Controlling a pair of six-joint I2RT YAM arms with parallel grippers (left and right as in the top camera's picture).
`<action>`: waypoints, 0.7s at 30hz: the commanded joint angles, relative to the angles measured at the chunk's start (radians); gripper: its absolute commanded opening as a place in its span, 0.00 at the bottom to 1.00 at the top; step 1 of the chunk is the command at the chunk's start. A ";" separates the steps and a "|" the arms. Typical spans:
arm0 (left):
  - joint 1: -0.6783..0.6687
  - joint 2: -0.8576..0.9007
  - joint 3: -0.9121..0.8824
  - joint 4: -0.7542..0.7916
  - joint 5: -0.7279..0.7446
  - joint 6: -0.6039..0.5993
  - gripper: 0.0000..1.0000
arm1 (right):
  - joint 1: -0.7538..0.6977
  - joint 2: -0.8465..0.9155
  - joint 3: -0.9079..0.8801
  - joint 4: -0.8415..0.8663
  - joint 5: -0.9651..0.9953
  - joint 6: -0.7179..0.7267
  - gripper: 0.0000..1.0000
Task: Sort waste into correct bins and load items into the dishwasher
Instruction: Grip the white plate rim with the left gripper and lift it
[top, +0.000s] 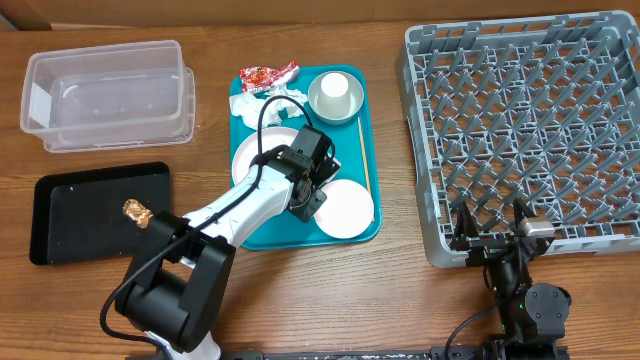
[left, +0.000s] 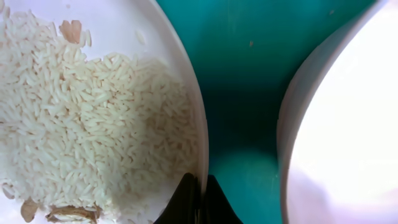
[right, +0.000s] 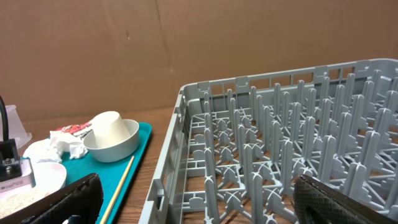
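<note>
Looking closely, the left gripper (left: 200, 196) seems pinched on the rice plate (left: 93, 112), gripping its right rim on the teal tray (left: 242, 93). The right gripper (top: 492, 233) sits open, far off by the rack (top: 520, 130).

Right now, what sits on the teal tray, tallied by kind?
Plates: 2, the rice plate and the empty plate
Bowl: 1
Cup: 1
Wooden stick: 1
Red wrapper: 1
Crumpled tissue: 1
Total: 7
</note>
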 joint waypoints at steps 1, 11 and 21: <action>0.010 0.000 0.019 -0.027 0.006 -0.060 0.04 | -0.003 -0.012 -0.011 0.003 0.010 -0.003 1.00; 0.010 0.000 0.137 -0.157 -0.053 -0.126 0.04 | -0.003 -0.012 -0.010 0.003 0.010 -0.003 1.00; 0.010 0.000 0.226 -0.275 -0.107 -0.239 0.04 | -0.003 -0.012 -0.011 0.003 0.010 -0.003 1.00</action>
